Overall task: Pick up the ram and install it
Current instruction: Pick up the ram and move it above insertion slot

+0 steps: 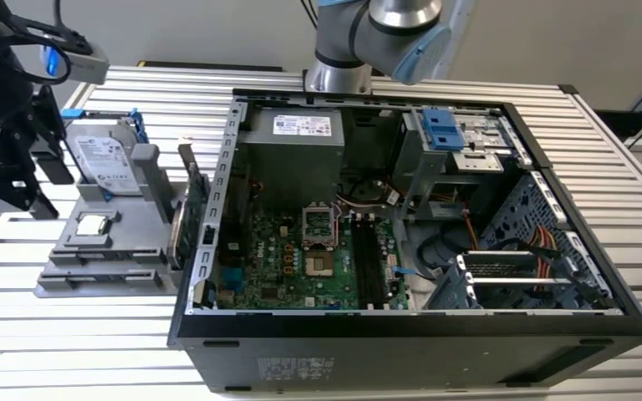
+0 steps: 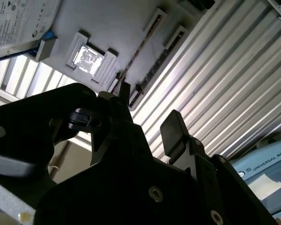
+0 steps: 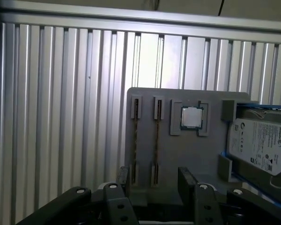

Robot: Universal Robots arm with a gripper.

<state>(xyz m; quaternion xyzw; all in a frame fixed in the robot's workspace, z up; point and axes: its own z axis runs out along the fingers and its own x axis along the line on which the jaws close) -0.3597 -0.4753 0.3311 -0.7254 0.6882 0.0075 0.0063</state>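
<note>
On the bench (image 1: 43,351), the computer case (image 1: 410,338) lies in the exterior view's centre; the holder (image 1: 76,280) carrying the hard drive (image 1: 107,163) lies at that view's left, below the gripper (image 3: 154,178).

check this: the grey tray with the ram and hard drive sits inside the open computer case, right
No. The exterior view shows the grey tray with the ram and hard drive outside the open computer case, beside it on the slatted table.

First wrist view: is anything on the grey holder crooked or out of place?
Nothing stands out. On the grey plastic parts holder, one slim board and a second slim board stand straight on edge in their slots, the square silver processor chip lies flat in its pocket, and the open black gripper holds nothing.
</note>
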